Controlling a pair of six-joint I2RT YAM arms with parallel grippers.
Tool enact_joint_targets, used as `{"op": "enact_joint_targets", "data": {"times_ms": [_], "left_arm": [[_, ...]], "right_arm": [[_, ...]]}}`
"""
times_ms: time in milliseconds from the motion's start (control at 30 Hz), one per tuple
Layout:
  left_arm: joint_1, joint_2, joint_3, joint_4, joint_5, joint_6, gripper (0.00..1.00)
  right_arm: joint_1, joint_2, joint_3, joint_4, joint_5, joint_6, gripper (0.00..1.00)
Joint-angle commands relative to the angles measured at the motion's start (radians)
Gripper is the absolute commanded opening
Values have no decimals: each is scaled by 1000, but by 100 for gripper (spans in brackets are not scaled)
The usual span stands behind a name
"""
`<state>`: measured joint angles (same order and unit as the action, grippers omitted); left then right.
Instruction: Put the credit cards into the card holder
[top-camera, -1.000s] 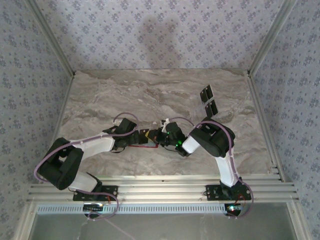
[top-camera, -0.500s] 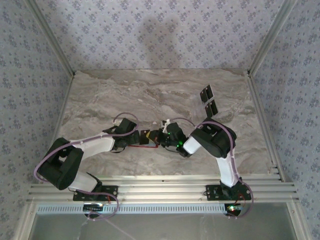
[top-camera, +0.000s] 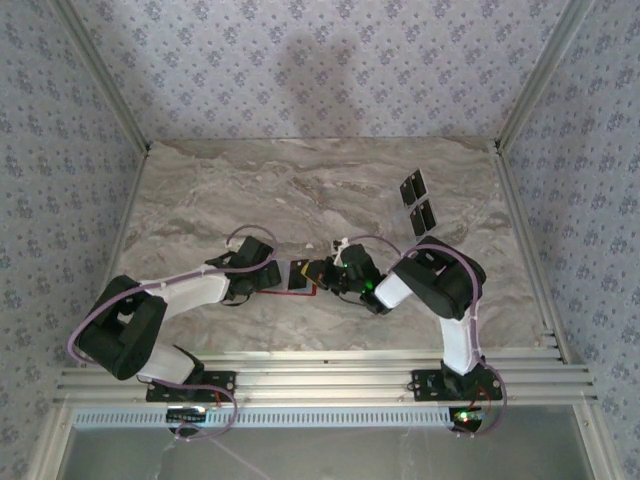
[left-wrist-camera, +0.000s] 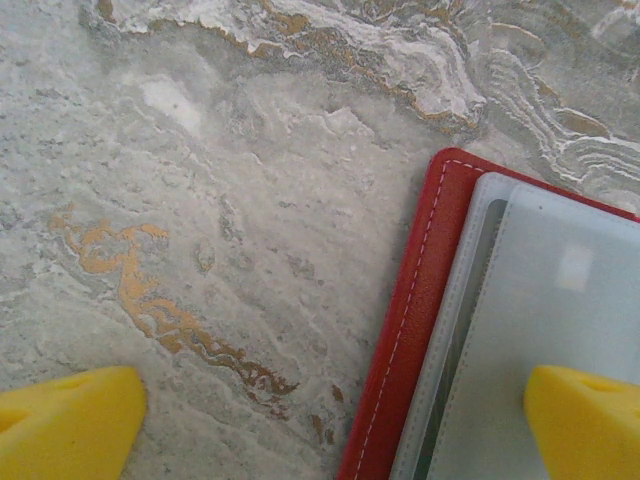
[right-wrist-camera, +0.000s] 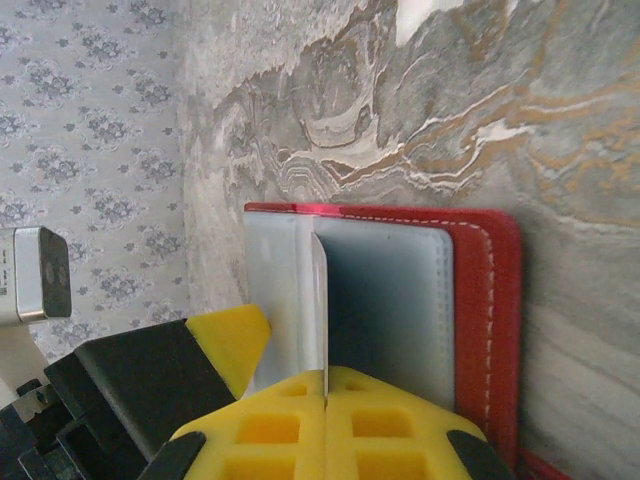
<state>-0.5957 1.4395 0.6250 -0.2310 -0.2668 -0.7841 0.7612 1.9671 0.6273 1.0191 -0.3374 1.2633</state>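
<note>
The card holder (right-wrist-camera: 480, 300) lies open on the marble, red with grey pockets (left-wrist-camera: 560, 300); in the top view its red edge (top-camera: 305, 293) peeks out between the two grippers. My right gripper (right-wrist-camera: 326, 385) is shut on one credit card (right-wrist-camera: 320, 300), held on edge over the holder's pockets; from above that card (top-camera: 298, 275) shows black. My left gripper (left-wrist-camera: 325, 425) stands wide open, one fingertip (left-wrist-camera: 585, 420) over the grey pocket, the other on bare marble. Two more credit cards (top-camera: 412, 188) (top-camera: 424, 213) lie flat at the back right.
The marble table (top-camera: 250, 190) is ringed by patterned walls and an aluminium frame (top-camera: 520, 100). Both arms meet near the table's middle front, with the left fingertip (right-wrist-camera: 228, 340) close beside the held card.
The right arm's wrist and elbow have shifted slightly to the right, and the held card has moved slightly to the right with them. The left arm has stayed put.
</note>
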Motion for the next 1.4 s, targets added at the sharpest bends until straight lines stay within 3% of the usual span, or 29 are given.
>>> {"op": "enact_joint_targets", "data": {"times_ms": [0,533,1367], "left_arm": [[9,27,-45,-90,6,-15,99],[9,30,-50,-85,6,-17,99],[10,32,-56,-80,7,-19,99]], "right_arm": [[-10,-33,-13,-47,24,-27,0],[12,39,73,-53,8,-13,0],[46,81,73,-30,7,8,0]]}}
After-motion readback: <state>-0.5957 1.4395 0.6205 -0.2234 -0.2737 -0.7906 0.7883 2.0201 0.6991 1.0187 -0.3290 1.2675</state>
